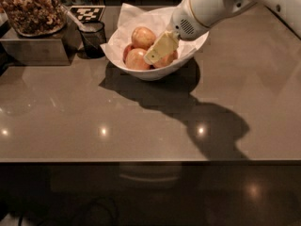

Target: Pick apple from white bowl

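Reaching in from upper right, white arm [211,4], cut off by top and right edges. Gripper [152,56] is down inside white bowl [155,73], its pale yellow end slanting across the fruit. Cannot tell how the jaws stand: only one pale block shows.

Apple [169,59] lies in right half of bowl, red-orange, mostly covered by gripper; only lower right flank shows. Whether gripper touches it cannot be told. Two paler apples beside it: one at back [143,36], one at front left [136,60]. Sliver of darker red fruit [125,53] at far left, largely hidden. Crumpled white paper [129,15] lines bowl, rising above rear rim.

Markings: black-and-white checkered tag [87,13] flat on worktop [141,126] behind dark cup [92,39]; pattern too small to read. Dotted grille [187,26] on arm's wrist housing.

Left of bowl: dark cup just beside it, a handle [75,20] sticking out. Further left, clear container of brown mix [30,8] on metal box [35,48], both cut by frame edge.

Worktop open in front of and right of bowl. Arm's shadow [207,126] falls there. Front edge [150,161] runs straight across; below it dark and hard to make out.
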Robot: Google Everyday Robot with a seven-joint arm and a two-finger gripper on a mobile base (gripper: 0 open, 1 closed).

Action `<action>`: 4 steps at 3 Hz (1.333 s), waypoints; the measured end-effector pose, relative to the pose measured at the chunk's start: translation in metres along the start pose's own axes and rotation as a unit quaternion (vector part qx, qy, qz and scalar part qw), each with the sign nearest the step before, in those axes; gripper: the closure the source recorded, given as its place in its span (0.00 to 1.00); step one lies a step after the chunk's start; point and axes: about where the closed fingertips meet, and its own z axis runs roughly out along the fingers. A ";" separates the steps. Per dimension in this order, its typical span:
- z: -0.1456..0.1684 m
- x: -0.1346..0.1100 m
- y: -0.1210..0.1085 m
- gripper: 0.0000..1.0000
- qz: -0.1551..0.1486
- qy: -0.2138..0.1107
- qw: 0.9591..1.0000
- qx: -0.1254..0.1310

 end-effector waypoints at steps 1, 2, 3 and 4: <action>0.008 0.005 -0.006 0.20 0.004 0.006 1.000 -0.004; 0.017 0.009 -0.012 0.20 0.011 0.010 1.000 -0.006; 0.025 0.015 -0.019 0.20 0.019 0.014 1.000 -0.006; 0.031 0.020 -0.022 0.22 0.027 0.016 0.999 -0.007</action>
